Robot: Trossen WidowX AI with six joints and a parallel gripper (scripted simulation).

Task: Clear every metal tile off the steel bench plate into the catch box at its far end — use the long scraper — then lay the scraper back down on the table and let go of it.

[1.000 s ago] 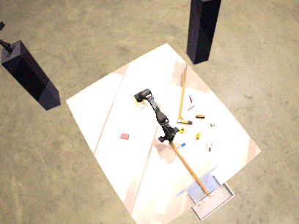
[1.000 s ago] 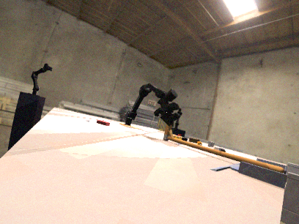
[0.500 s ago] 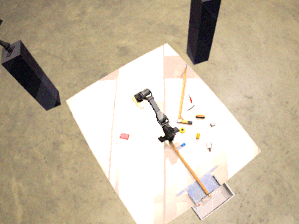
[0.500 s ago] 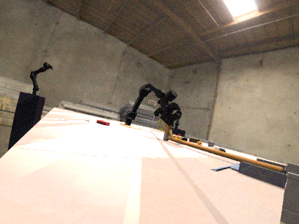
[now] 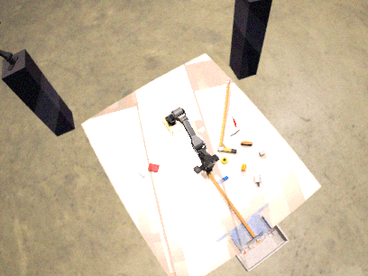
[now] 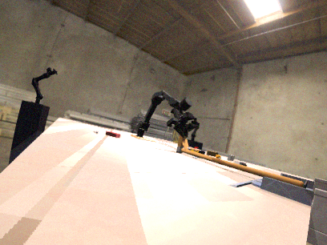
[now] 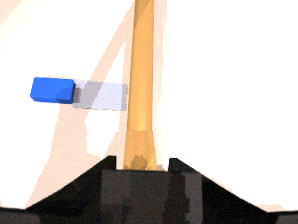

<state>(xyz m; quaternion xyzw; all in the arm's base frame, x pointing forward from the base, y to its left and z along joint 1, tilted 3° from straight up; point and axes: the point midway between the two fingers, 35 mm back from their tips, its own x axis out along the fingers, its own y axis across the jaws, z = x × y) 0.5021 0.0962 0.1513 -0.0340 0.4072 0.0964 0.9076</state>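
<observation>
My gripper (image 5: 208,170) (image 6: 181,138) (image 7: 142,163) is shut on the wooden handle of the long scraper (image 5: 231,205) (image 6: 244,167) (image 7: 141,65), at its near end. The handle slopes away from the fingers to the steel bench plate (image 5: 262,221) (image 6: 284,189), its far end at the plate's edge by the catch box. The blade is too small to make out. The catch box (image 5: 268,255) (image 6: 320,212) sits against the plate's far end. Small orange bits (image 5: 258,241) show at the box's near side; whether these are tiles, and whether any lie on the plate, I cannot tell.
A blue-handled tool (image 5: 225,179) (image 7: 52,90) lies left of the handle in the wrist view. Another long wooden stick (image 5: 225,113), a hammer (image 5: 227,150), a yellow ring (image 5: 225,161) and several small tools lie at the right. A red block (image 5: 153,168) (image 6: 113,134) lies at the left.
</observation>
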